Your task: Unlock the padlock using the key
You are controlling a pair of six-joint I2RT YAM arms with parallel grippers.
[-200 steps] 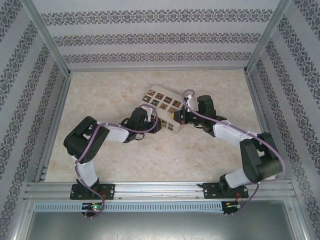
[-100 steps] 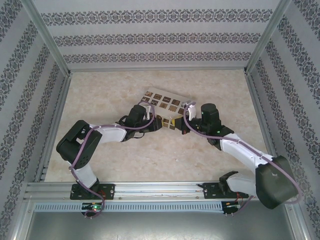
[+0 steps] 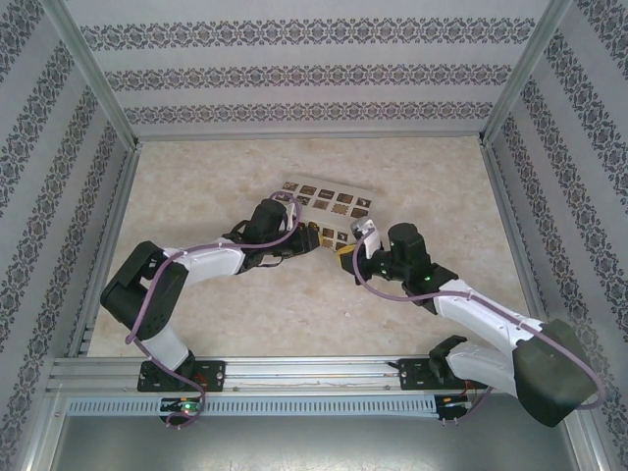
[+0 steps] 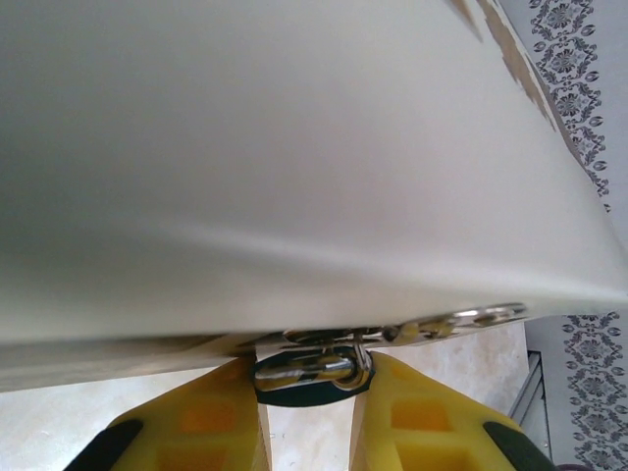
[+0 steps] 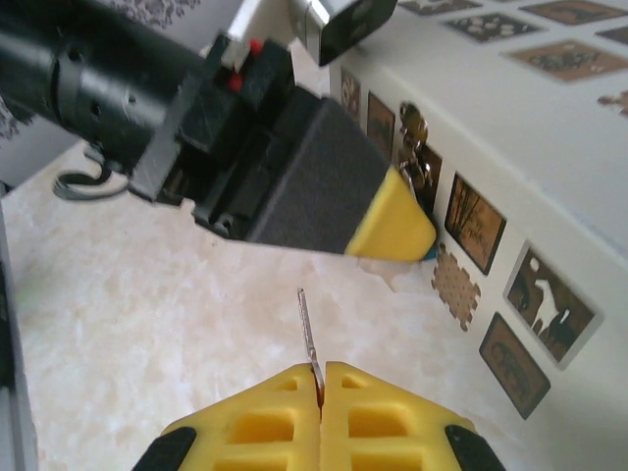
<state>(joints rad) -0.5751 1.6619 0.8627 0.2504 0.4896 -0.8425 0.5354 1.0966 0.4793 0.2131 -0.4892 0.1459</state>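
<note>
The padlock (image 4: 306, 376), a tiny dark-blue body with a silvery shackle, hangs from a metal hasp (image 4: 461, 318) on the box's front wall. My left gripper (image 4: 308, 391) is shut on it, a yellow finger on each side. From the top, the left gripper (image 3: 312, 238) sits against the box front. A sliver of the blue padlock (image 5: 432, 253) peeks out behind the left finger (image 5: 392, 224). My right gripper (image 5: 321, 378) is shut on the key (image 5: 308, 332). The thin blade points toward the lock, a short gap away. In the top view the right gripper (image 3: 346, 257) is just right of the left one.
The cream box (image 3: 329, 203) with brown patterned squares lies mid-table, and its side (image 5: 549, 167) runs close along the far side of the right gripper. The marble-look tabletop (image 3: 294, 314) stretches between the arms. Patterned walls and metal rails (image 3: 108, 226) enclose the workspace.
The right gripper has drawn back from the box's right end toward the near side, now in front of the box. The box has turned flatter, and the left gripper has moved with it.
</note>
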